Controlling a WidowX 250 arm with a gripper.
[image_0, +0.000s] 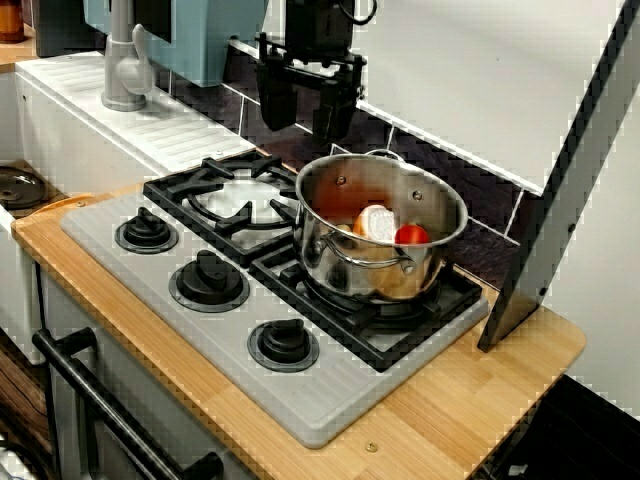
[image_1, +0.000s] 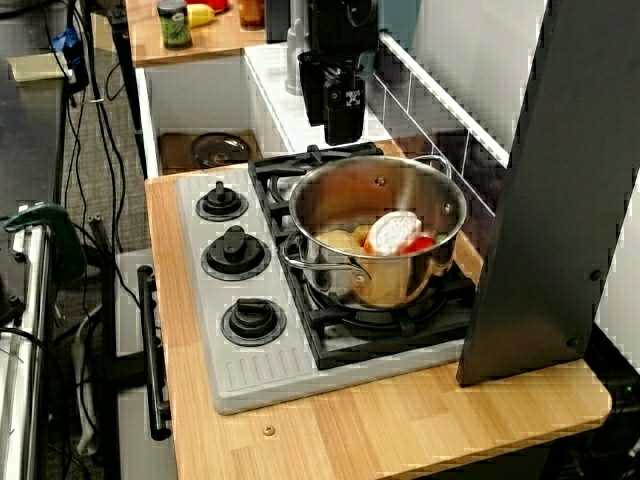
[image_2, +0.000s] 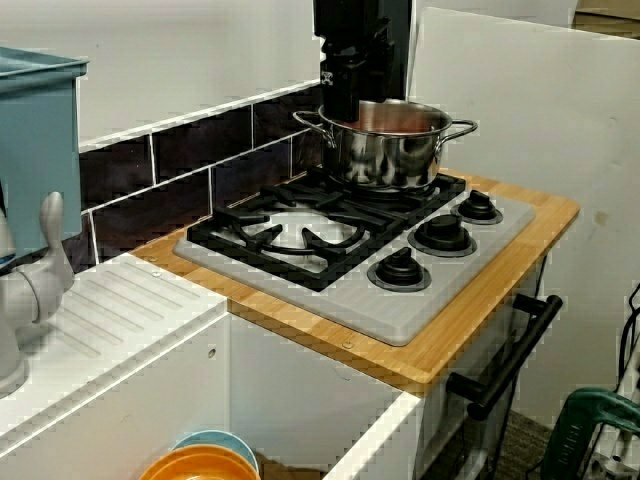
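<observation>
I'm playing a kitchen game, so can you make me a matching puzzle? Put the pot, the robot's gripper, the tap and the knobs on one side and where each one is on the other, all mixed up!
Things:
1. pot
2. gripper
3. tap
4. knobs

Places:
A. standing on the white counter
B. on a burner grate, with food inside
C. in a row along the front of the stove
D. up in the air behind the pot, jaws apart, holding nothing

Right pairs: 1-B, 2-D, 3-A, 4-C.
</observation>
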